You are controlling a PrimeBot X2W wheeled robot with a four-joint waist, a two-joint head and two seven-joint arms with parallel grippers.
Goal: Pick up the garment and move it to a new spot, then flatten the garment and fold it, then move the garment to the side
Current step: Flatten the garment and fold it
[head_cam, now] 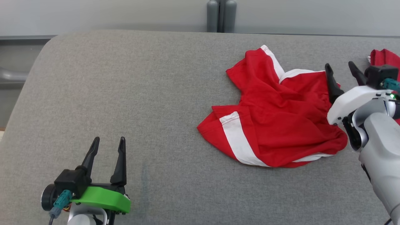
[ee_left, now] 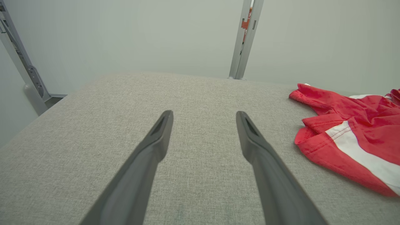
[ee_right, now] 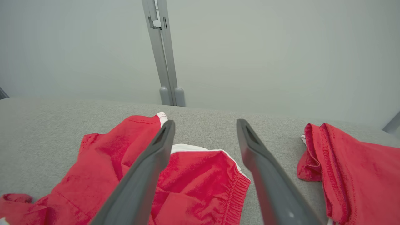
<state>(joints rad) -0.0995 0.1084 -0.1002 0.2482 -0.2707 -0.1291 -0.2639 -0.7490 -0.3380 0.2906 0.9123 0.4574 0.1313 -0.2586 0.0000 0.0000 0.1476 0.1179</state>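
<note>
We never get the whole shorts (head_cam: 275, 115) in any shot. In the head view the right arm (head_cam: 378, 140) sits over their right end. The left wrist view chops them off at its right edge, and in the right wrist view they run off the bottom with a finger (ee_right: 147, 175) lying across them. The other red cloth (head_cam: 386, 57) is cut by the frame edge and partly behind the right gripper (head_cam: 339, 64), so we can't tell what it is. The post (head_cam: 221, 15) runs off the top.
</note>
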